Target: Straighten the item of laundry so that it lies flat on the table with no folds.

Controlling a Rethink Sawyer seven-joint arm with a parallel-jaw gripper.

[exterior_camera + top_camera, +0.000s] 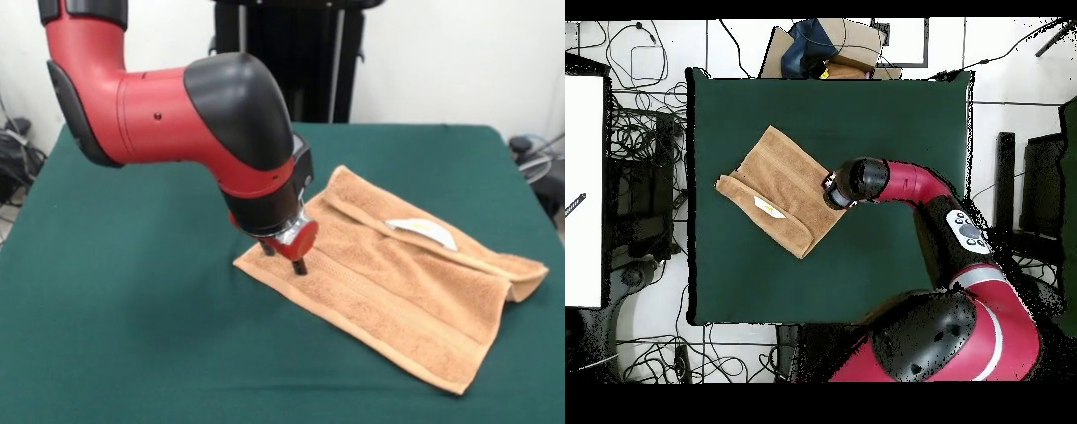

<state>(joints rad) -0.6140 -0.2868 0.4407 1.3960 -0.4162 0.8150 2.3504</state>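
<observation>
Tool (284,257) pressed down on the towel's (388,291) left corner, dark fingertips (299,265) set wide apart on the cloth; not clenched on terry. Lay on the green bench (132,291), right of centre, folded double along its far edge. Showed a small white label (422,231), no readable writing. Woven bands along the length.
</observation>
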